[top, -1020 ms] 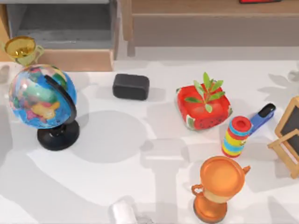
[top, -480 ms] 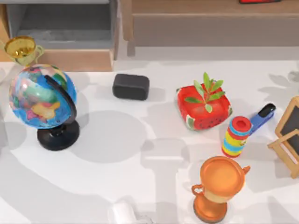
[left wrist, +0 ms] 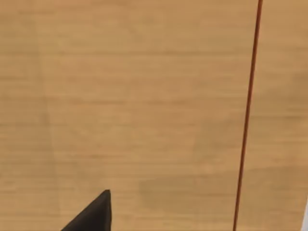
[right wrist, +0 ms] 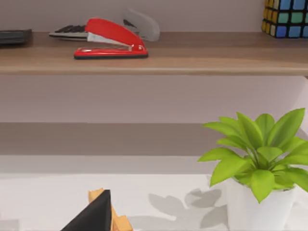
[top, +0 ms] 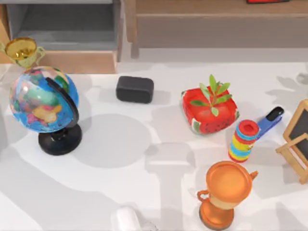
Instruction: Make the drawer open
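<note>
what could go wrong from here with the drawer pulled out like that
Two risks, both judgement. The drawer is out, its tan front panel right behind the small gold trophy and near the globe; pulling further may tip the trophy or nudge the globe. The left wrist view faces plain tan wood at close range, so a retreating left arm could scrape it.

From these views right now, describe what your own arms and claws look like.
Little shows. Left claw: a matte black, pointed wedge, no markings or cables, seen against tan wood. Right claw: the same black wedge shape. At the top view's lower edge sits a rounded white piece, possibly arm casing.
</note>
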{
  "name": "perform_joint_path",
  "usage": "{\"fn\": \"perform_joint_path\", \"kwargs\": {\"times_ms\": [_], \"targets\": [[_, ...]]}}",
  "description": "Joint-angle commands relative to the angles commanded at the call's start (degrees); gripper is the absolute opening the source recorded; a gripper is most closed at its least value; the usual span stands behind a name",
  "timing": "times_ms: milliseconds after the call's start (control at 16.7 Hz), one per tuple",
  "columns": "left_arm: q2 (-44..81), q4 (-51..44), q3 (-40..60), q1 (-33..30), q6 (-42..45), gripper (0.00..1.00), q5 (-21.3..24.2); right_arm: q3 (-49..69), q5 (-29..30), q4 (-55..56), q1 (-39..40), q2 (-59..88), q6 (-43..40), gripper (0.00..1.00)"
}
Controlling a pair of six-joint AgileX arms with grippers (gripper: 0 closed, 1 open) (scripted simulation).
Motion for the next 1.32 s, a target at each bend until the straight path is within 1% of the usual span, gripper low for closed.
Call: {"fn": "perform_joint_path", "kwargs": {"times_ms": [120, 900, 960, 1320], "targets": [[0.00, 0.00, 0.00, 0.00, 0.00, 1.00, 0.00, 0.00, 0.00, 0.00, 0.00, 0.00, 0.00, 1.00], [0.00, 0.00, 0.00, 0.00, 0.00, 0.02, 0.00, 0.00, 0.00, 0.00, 0.00, 0.00, 0.00, 1.00], [0.00, 0.00, 0.00, 0.00, 0.00, 0.00, 0.00, 0.00, 0.00, 0.00, 0.00, 0.00, 0.00, 1.00], [0.00, 0.00, 0.00, 0.00, 0.00, 0.00, 0.00, 0.00, 0.00, 0.00, 0.00, 0.00, 0.00, 1.00]]}}
